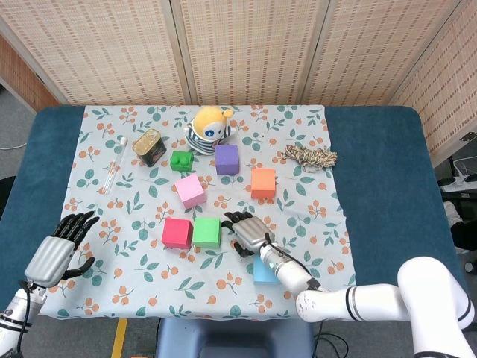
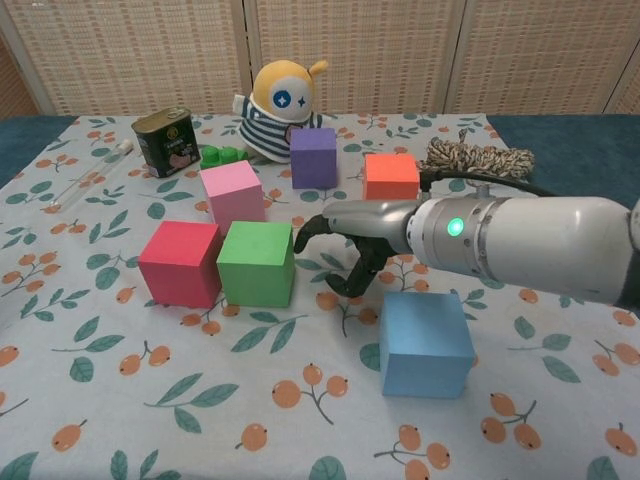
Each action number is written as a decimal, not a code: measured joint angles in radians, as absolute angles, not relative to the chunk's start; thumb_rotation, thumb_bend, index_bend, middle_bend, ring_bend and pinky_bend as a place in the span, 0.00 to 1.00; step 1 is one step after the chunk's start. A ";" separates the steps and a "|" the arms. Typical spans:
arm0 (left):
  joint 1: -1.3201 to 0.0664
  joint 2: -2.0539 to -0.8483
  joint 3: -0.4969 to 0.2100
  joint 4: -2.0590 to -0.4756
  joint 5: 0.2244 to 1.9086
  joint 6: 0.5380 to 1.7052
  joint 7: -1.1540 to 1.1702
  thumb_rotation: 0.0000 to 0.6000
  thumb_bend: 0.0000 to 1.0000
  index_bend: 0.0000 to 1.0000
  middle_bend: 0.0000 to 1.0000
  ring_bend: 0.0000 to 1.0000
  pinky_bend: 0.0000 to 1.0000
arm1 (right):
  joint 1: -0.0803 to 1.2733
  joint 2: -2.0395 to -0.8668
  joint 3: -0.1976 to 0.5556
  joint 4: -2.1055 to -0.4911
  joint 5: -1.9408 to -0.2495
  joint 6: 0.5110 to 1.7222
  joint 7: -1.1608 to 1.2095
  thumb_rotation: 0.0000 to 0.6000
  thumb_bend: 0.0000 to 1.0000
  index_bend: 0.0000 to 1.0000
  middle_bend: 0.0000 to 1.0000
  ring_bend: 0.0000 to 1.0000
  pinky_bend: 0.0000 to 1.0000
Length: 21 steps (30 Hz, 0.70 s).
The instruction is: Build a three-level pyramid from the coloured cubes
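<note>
Red cube and green cube stand side by side, touching. Behind them lie the pink cube, purple cube and orange cube, each apart. The blue cube sits alone at the front, half covered by my right arm in the head view. My right hand hovers low just right of the green cube, fingers apart and curved downward, holding nothing. My left hand rests open over the blue table edge at the front left, far from the cubes.
A striped doll, a tin can and a green toy brick stand at the back. A coil of rope lies back right, and a clear tube lies at the left of the cloth.
</note>
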<state>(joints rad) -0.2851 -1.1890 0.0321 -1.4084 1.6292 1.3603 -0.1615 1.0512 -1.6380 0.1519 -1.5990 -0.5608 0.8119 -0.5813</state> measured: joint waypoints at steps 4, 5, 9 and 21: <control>-0.286 -1.189 0.033 -1.407 1.630 1.359 -0.162 1.00 0.35 0.00 0.00 0.00 0.07 | 1.056 -1.636 0.149 -1.603 -0.558 0.812 -0.573 1.00 0.51 0.17 0.00 0.00 0.10; -0.286 -1.189 0.033 -1.407 1.630 1.359 -0.162 1.00 0.35 0.00 0.00 0.00 0.07 | 1.056 -1.636 0.149 -1.604 -0.558 0.812 -0.572 1.00 0.51 0.17 0.00 0.00 0.10; -0.286 -1.190 0.035 -1.408 1.633 1.359 -0.162 1.00 0.35 0.00 0.00 0.00 0.07 | 1.066 -1.642 0.147 -1.605 -0.556 0.813 -0.568 1.00 0.51 0.18 0.00 0.00 0.10; -0.285 -1.187 0.035 -1.405 1.636 1.365 -0.172 1.00 0.35 0.00 0.00 0.00 0.07 | 1.094 -1.661 0.135 -1.611 -0.542 0.835 -0.567 1.00 0.51 0.18 0.00 0.00 0.10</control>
<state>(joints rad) -0.2847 -1.1868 0.0354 -1.4052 1.6355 1.3645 -0.1719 1.0939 -1.6607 0.1352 -1.6115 -0.5416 0.8349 -0.5670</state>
